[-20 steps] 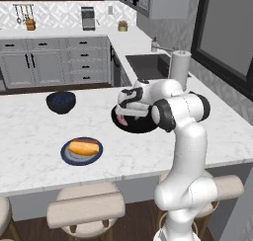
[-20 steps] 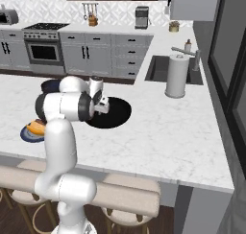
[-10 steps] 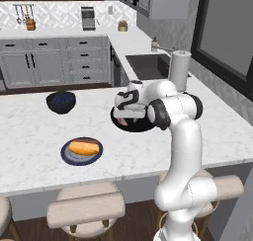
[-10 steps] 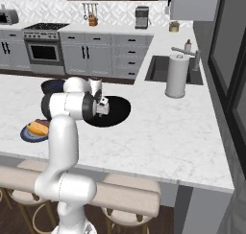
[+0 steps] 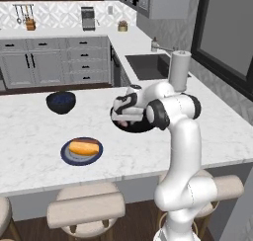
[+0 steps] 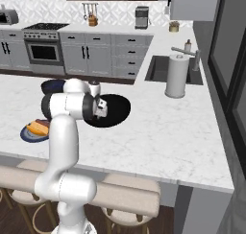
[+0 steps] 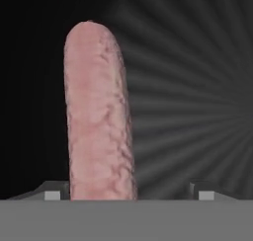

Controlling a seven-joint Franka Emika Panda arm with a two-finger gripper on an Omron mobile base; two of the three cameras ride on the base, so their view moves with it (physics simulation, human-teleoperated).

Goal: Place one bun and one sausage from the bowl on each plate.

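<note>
My gripper (image 7: 129,195) hangs low inside the black bowl (image 7: 192,82), open, its two tips either side of the near end of a pinkish sausage (image 7: 96,111). The sausage lies close to the left tip, with a wide gap to the right one. In the left base view the gripper (image 5: 123,117) points down into the bowl (image 5: 140,129) at mid-counter. From the right, the arm hides part of the bowl (image 6: 117,108) around the gripper (image 6: 101,108). A bun (image 5: 85,147) rests on the dark blue-grey plate (image 5: 68,157) near the counter's front edge; the same plate (image 6: 30,136) and bun (image 6: 37,127) lie at the left.
A smaller dark-blue bowl (image 5: 61,101) stands behind the plate. A paper towel roll (image 5: 179,70) stands beside the sink (image 5: 148,66) at the back right. Stools (image 5: 86,210) line the counter's front edge.
The hand has sunk lower into the black bowl, down over the sausage. Plate, bun and blue bowl have not moved.
</note>
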